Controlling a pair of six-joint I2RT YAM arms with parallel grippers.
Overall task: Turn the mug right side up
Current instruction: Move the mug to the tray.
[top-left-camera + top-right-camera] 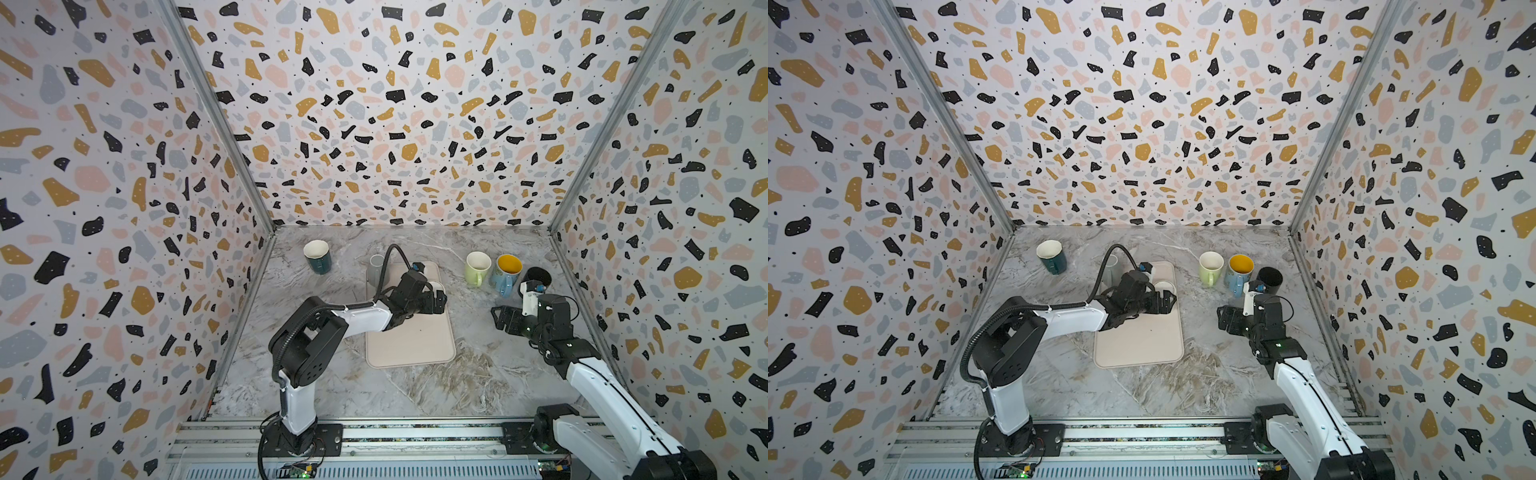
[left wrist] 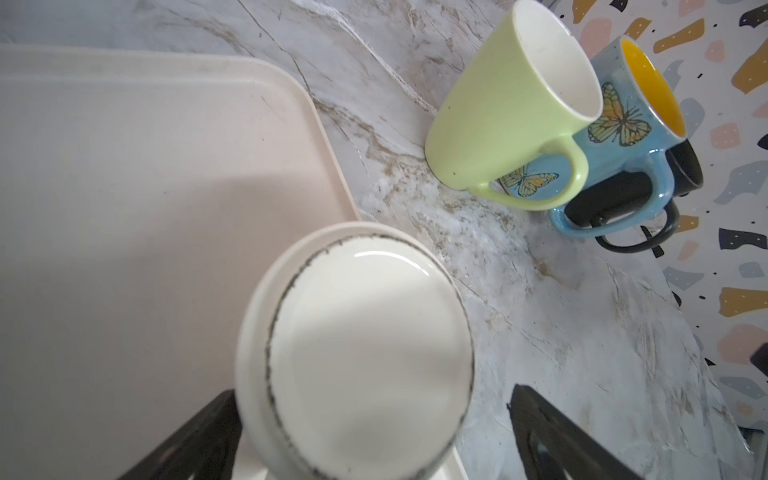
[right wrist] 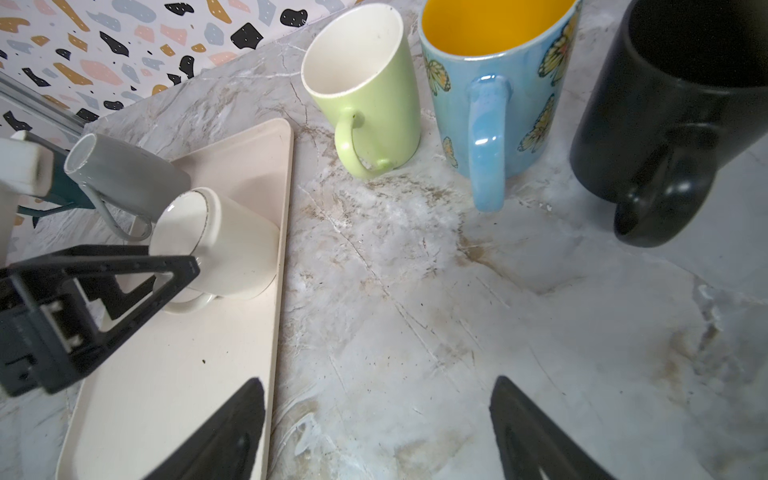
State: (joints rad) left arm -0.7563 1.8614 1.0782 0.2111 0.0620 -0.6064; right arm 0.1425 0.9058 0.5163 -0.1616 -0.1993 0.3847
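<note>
Standing upside down on the beige tray [image 1: 411, 345], the white mug [image 2: 365, 345] is resting on its mouth close to the tray's right edge, in the far half. Its long axis is running straight up from the tray, and its flat bottom, marked with a dark worn ring, is facing upward toward the left wrist camera. In the right wrist view its handle is showing low, beside one finger of the left hand [image 1: 439, 300]. This hand is reaching around the mug's upper part with the fingers spread wide, one on each side. One finger is sitting right beside the mug's wall and the other is clearly apart, but I cannot tell if any finger is really touching. The right hand [image 3: 374, 390] is also spread and is holding nothing, hanging over the bare bench [image 1: 478, 374] between the tray and three upright mugs. These are a green mug [image 1: 477, 266], a blue butterfly mug [image 1: 508, 270] and a black mug [image 1: 538, 277], crowding together near the right wall. A grey mug [image 1: 376, 266] is standing at the tray's far left corner, and a dark teal mug [image 1: 318, 257] is standing near the left wall.
</note>
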